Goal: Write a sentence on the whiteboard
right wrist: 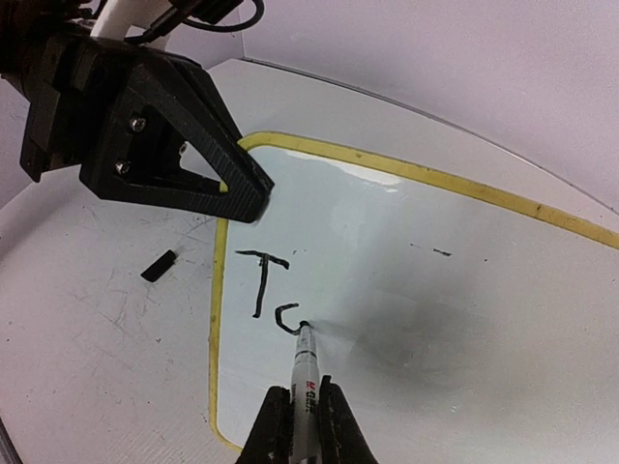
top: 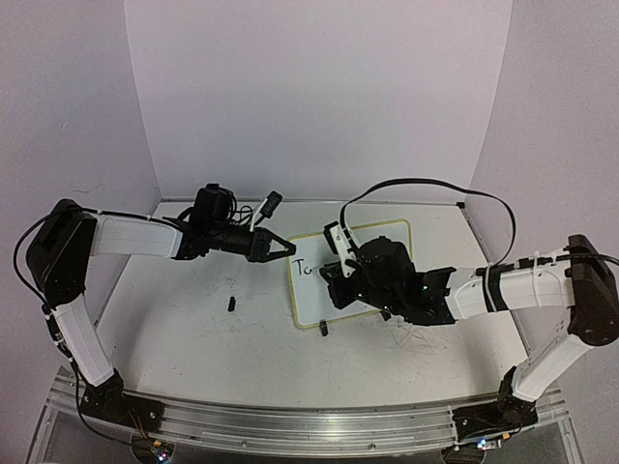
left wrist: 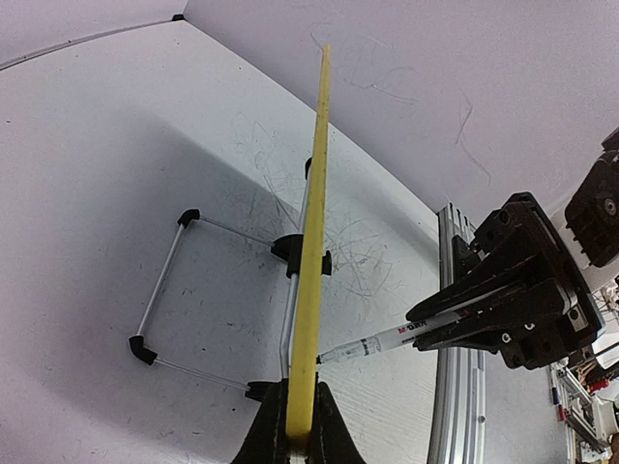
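Top view: the board (top: 308,302) sits between my two pincers. Its far left corner is at the tips of the left pincer (top: 287,248), and the right pincer (top: 338,275) hangs over its middle. The start of the sentence (top: 308,268) shows just left of the right pincer. From up here I cannot tell how either pincer stands.

Left wrist: the board is edge-on, its yellow rim (left wrist: 312,222) running straight out from the left pincer (left wrist: 297,437), which is pinched narrow on that rim. To the right of it the right pincer (left wrist: 517,290) carries the marker (left wrist: 387,340), whose tip meets the board face just ahead of my left fingers. A wire stand (left wrist: 160,295) props the board from the other side.

Right wrist: the right pincer (right wrist: 300,425) is clamped on the marker (right wrist: 306,372), tip down on the board (right wrist: 435,319) just ahead. The sentence (right wrist: 263,282) so far is a T and part of a second letter. Ahead and to the left, the left pincer (right wrist: 237,188) grips the corner rim. A small black piece (right wrist: 160,264) lies off the board, further left.

I judge the board to be thin, light and stiff with a slick face, so it would swing or skid under pen pressure. The rim at that corner, clear of the writing line, looks the right hold, with only a light press from the marker
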Robot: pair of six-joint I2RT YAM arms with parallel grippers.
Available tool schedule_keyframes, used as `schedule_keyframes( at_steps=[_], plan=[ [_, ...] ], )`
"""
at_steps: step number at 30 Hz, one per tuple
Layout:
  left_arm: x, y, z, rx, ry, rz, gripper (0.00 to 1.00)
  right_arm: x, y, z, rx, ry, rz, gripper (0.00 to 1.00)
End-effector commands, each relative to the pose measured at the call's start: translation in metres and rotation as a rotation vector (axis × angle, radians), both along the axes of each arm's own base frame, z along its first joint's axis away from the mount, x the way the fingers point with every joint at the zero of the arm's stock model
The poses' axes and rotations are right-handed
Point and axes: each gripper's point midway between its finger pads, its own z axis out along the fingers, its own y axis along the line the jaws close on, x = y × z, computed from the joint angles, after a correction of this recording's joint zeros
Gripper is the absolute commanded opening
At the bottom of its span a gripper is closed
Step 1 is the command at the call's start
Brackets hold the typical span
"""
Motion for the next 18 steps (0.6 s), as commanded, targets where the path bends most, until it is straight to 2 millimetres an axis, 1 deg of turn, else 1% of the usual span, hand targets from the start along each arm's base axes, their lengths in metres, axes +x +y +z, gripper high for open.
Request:
schedule_keyframes(
  at_steps=[1, 7, 18],
  plan=[
    [-0.007, 0.001, 0.023, -0.035, -0.057, -0.022, 0.00, 0.016, 0.003, 0.027, 0.067, -0.052, -0.053, 0.00],
    [-0.007, 0.001, 0.023, -0.035, -0.059, -0.022, 0.00, 0.017, 0.004, 0.029, 0.073, -0.056, -0.055, 0.00],
    [-0.007, 0.001, 0.025, -0.037, -0.063, -0.022, 0.00, 0.013, 0.007, 0.017, 0.058, -0.029, -0.026, 0.00]
  ],
)
